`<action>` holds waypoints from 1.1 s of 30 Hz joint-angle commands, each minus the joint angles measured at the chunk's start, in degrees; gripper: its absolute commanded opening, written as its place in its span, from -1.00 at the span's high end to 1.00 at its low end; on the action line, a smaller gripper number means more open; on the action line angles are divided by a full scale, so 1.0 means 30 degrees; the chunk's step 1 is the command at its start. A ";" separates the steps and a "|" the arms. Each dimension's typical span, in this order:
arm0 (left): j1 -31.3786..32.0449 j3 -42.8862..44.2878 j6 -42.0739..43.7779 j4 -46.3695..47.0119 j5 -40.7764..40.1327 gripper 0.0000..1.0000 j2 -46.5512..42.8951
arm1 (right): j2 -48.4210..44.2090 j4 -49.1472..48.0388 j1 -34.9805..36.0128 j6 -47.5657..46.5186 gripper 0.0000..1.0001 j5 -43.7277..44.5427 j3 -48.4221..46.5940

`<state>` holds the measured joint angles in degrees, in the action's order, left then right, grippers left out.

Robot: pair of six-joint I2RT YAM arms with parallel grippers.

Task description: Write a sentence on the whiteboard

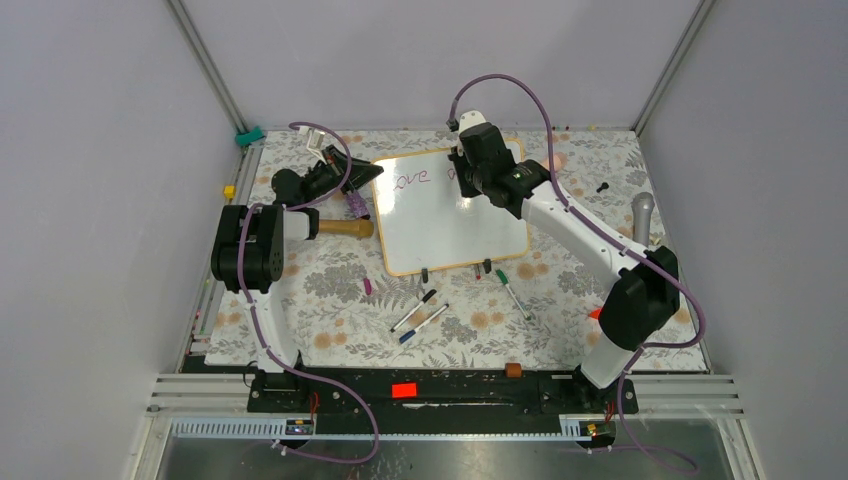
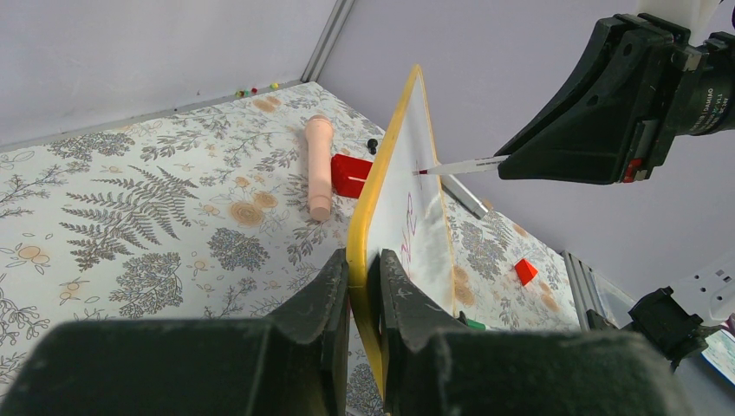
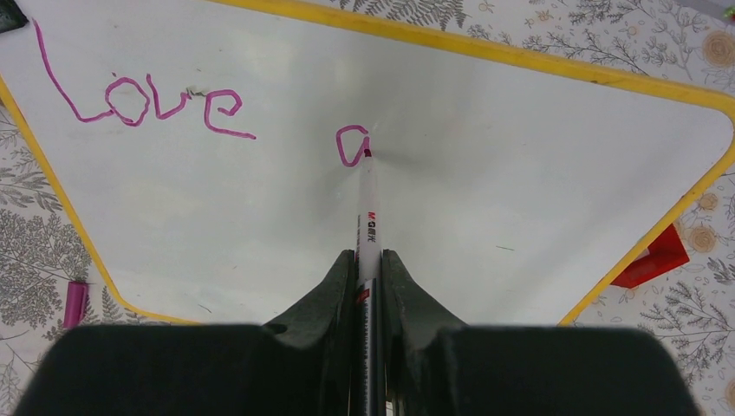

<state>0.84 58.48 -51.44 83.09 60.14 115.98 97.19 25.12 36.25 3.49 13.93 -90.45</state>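
Observation:
The whiteboard (image 1: 450,225) is held up at a slant over the floral table, white with a yellow-orange frame. My left gripper (image 2: 364,264) is shut on the board's frame (image 2: 368,217) at its left edge; in the top view it (image 1: 352,170) sits at the board's far left corner. My right gripper (image 3: 369,260) is shut on a white marker (image 3: 369,221) whose tip touches the board. The sentence (image 3: 139,100) reads "Love" in pink, with a partly drawn "a" (image 3: 351,146) at the marker tip. It also shows in the top view (image 1: 412,179). My right gripper (image 1: 470,165) hovers over the board's far part.
A wooden handle (image 1: 345,228) and a purple cap (image 1: 355,205) lie left of the board. Loose markers (image 1: 420,312) and a green marker (image 1: 512,292) lie in front of it, near two black clips (image 1: 487,266). A grey microphone-like object (image 1: 642,215) is at the right, and a red block (image 3: 650,258) lies by the board's corner.

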 commanded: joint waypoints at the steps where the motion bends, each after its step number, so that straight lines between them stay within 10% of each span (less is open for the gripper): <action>1: 0.0657 -0.0611 0.2410 0.0487 0.2395 1.00 0.0480 | -0.0416 0.0966 -0.0284 -0.0217 1.00 0.0546 0.0179; 33: 0.0628 -0.0622 0.2386 0.0487 0.2396 1.00 0.0513 | -0.0878 0.0631 -0.0738 0.0090 1.00 -0.0333 -0.2378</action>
<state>0.86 58.48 -51.44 83.24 60.20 115.98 94.41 28.01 34.70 3.51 12.56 -94.89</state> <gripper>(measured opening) 0.124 0.174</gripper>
